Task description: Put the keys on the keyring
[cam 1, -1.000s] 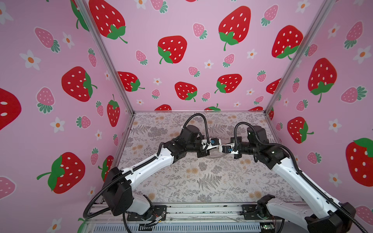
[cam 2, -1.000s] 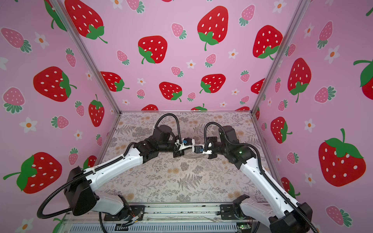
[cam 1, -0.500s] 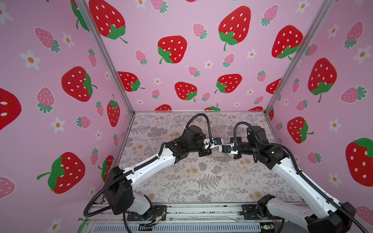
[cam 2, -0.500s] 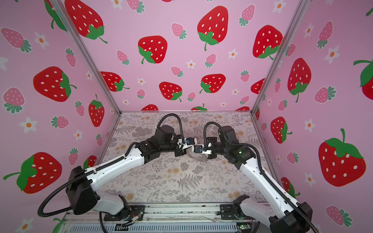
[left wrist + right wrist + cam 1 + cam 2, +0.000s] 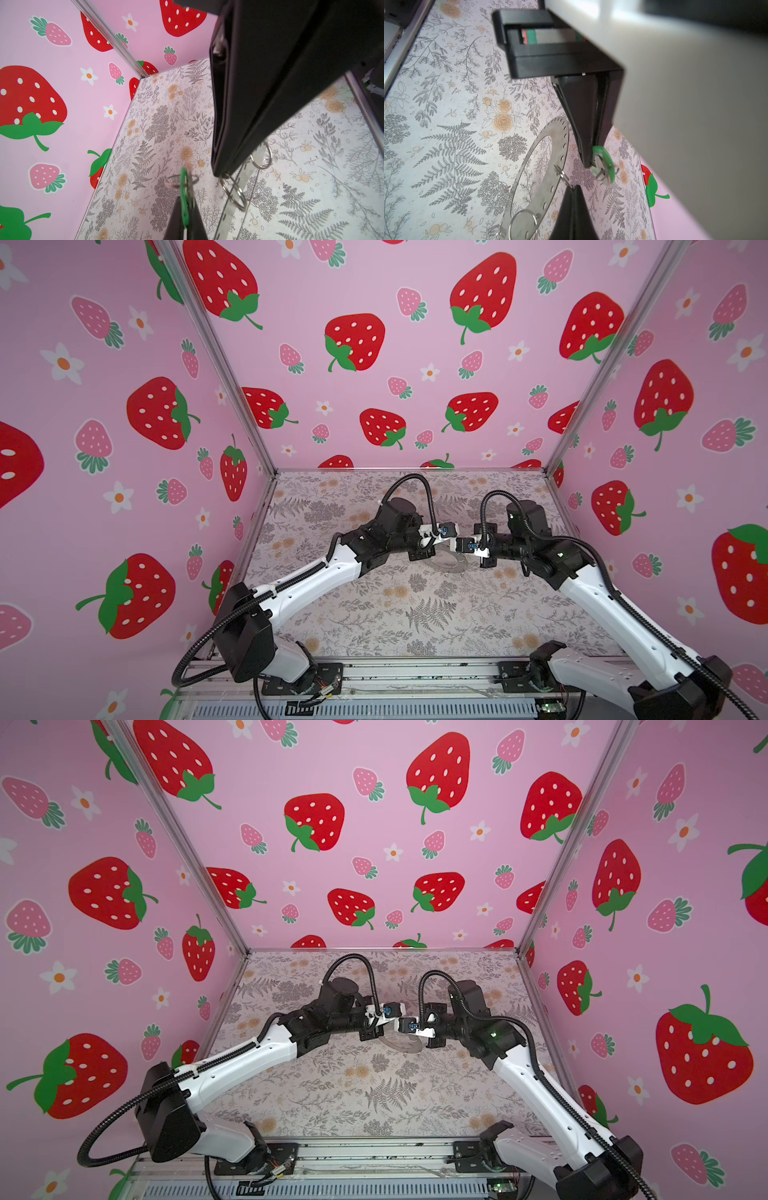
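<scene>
Well clear of the walls (image 5: 415, 364), over open tabletop (image 5: 374, 614), our two claws hang close together: left claw (image 5: 589, 162) pinches the one green-tagged key (image 5: 604, 166); right claw (image 5: 572, 188) pinches the one keyring (image 5: 557, 127) by a wire loop (image 5: 563, 174).

Bright-green tagged keys (image 5: 604, 162), pinched in the left hand (image 5: 588, 163), hang just beside the thin perforated keyring (image 5: 544, 180), which the right hand (image 5: 572, 188) holds tilted by a wire loop (image 5: 561, 173)
</scene>
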